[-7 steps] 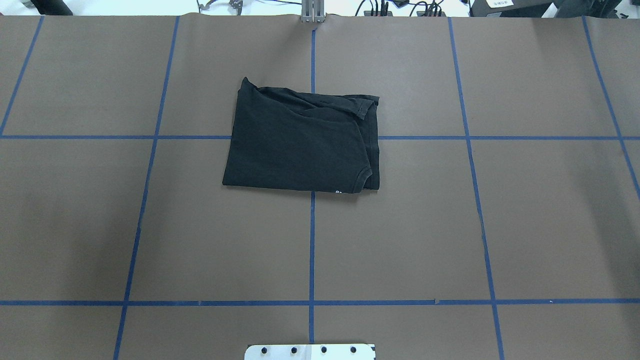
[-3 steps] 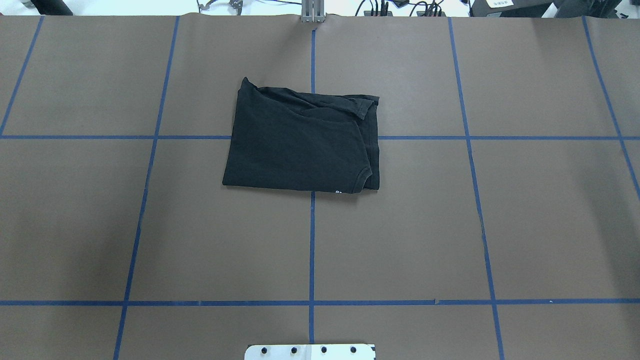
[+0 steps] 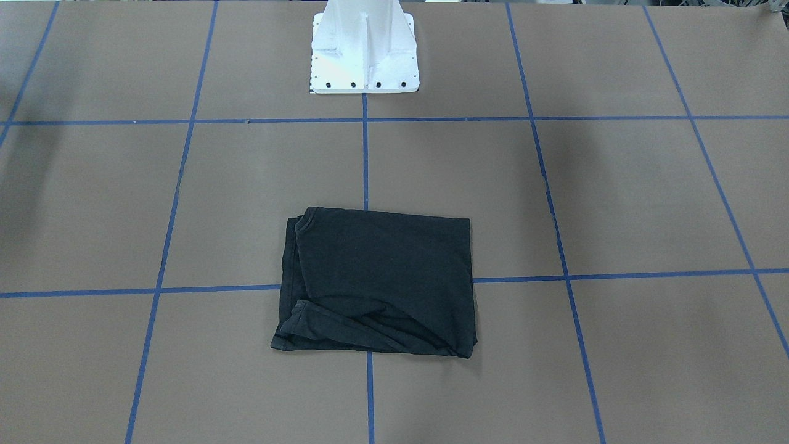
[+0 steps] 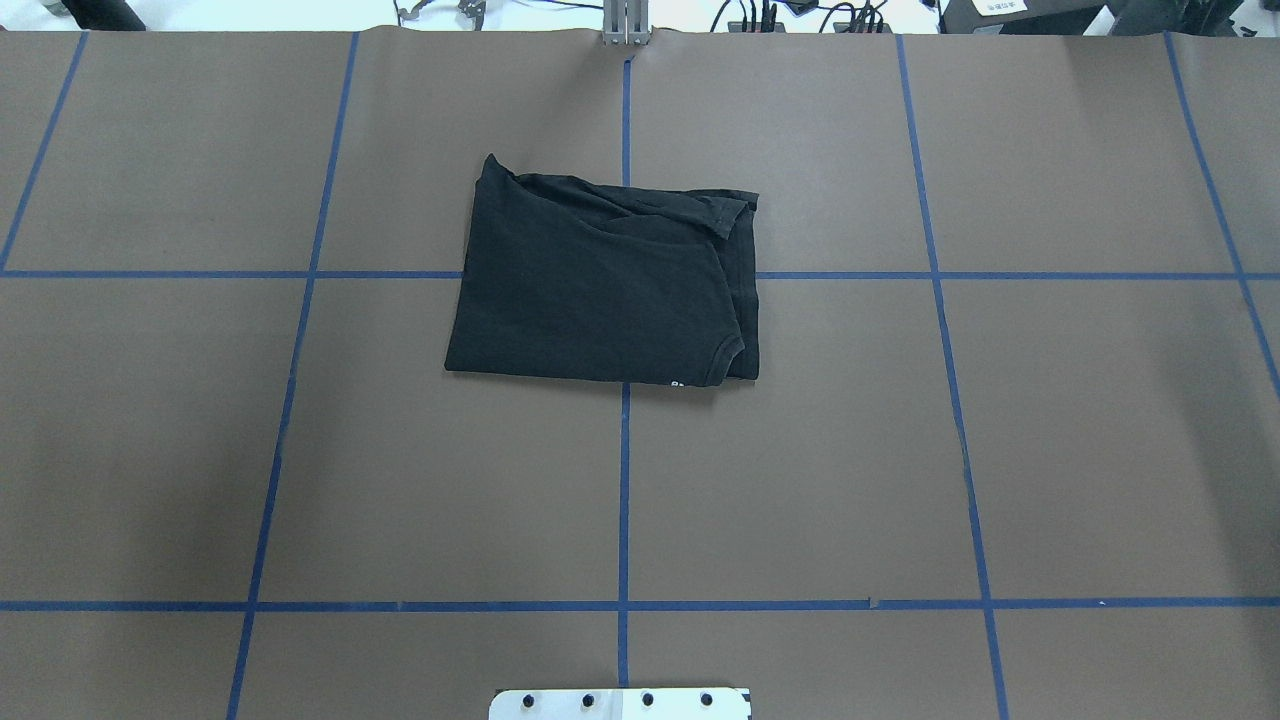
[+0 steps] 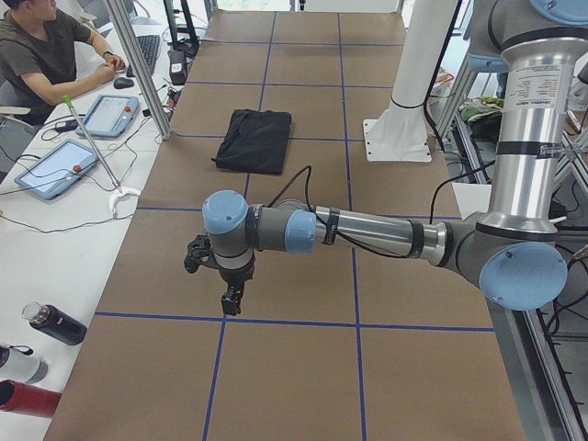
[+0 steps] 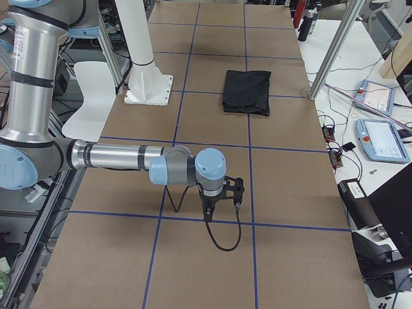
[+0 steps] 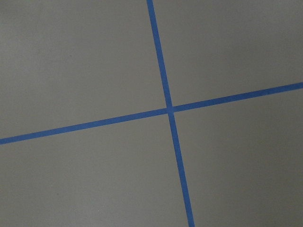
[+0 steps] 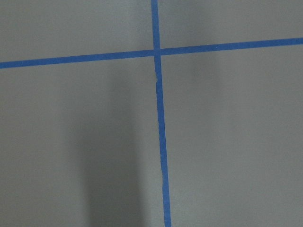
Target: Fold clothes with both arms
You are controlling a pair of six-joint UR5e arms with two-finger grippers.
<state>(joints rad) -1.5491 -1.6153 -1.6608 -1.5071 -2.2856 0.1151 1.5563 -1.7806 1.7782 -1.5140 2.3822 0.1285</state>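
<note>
Shirt (image 4: 605,285) has not moved in the last second, lying folded as a rectangle mid-surface (image 4: 800,480), while my left arm (image 5: 367,234) and right arm (image 6: 122,156) hang well apart from it, jaws open, so I judge folding finished.

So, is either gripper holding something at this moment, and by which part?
Nothing is held. The T-shirt lies folded on the table, far from the left gripper and the right gripper.
</note>
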